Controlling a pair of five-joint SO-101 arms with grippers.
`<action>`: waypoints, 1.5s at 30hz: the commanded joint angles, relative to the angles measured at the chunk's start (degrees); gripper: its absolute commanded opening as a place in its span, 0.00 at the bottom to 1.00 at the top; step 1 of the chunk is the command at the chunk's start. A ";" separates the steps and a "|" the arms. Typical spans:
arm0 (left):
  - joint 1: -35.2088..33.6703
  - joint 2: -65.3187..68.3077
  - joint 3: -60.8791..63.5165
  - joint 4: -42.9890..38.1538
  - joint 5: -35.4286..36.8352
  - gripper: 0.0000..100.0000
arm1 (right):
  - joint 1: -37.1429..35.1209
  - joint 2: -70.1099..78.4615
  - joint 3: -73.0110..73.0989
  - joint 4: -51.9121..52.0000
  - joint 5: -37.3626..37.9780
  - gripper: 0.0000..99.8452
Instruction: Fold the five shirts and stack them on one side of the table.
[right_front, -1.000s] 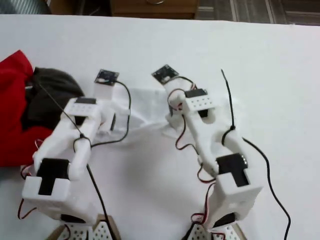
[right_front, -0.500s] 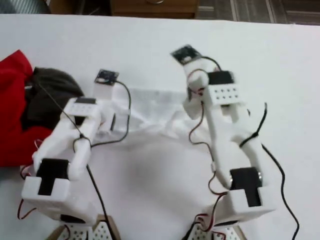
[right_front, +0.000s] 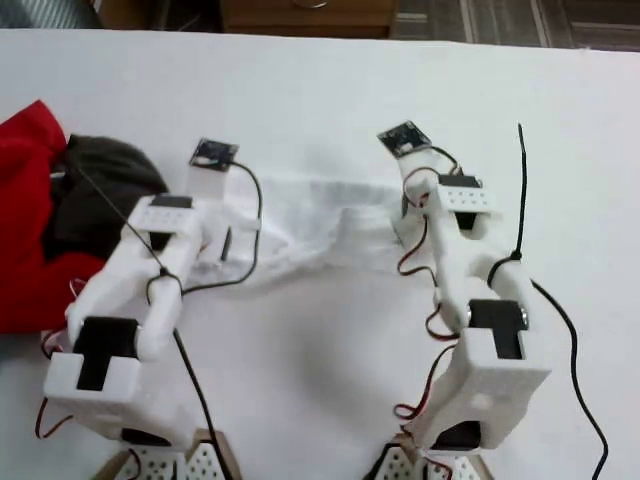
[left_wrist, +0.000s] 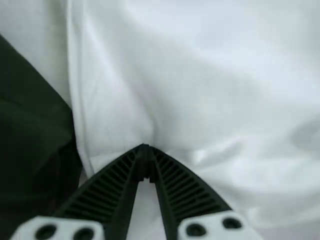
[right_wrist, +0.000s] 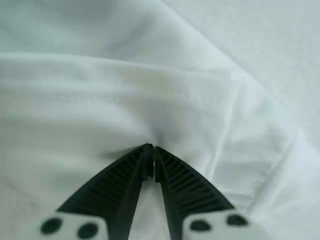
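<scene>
Pinching the white shirt (right_front: 305, 215) with jaws closed tight on its cloth, the left hand (left_wrist: 145, 165) and right hand (right_wrist: 151, 162) are holding opposite ends. The shirt is lying mid-frame on the table (right_front: 300, 90), its long axis running left to right between them.

Red shirt (right_front: 25, 260) is cut off by the high view's left edge. Dark shirt (right_front: 105, 185) sits partly under the left arm. White shirt (right_front: 320, 215): both ends are covered by the arms, and its outline vs. the white counter (right_front: 300, 90) is hard to trace. Left hand (left_wrist: 145, 162) and right hand (right_wrist: 151, 160) have tips pressed together w/ cloth bunched there; the pinched bit itself is hidden. Arm bases are clipped at the bottom edge.
</scene>
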 joint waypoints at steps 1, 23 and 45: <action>-1.32 -1.58 0.04 -0.53 -0.09 0.03 | 0.31 -0.75 -2.90 2.51 0.35 0.02; -1.05 -1.58 0.04 -0.53 -0.09 0.03 | 10.07 -23.34 23.03 -7.52 0.53 0.02; -1.05 -2.20 -23.78 26.81 -0.09 0.03 | 13.05 -44.70 22.95 4.44 10.46 0.02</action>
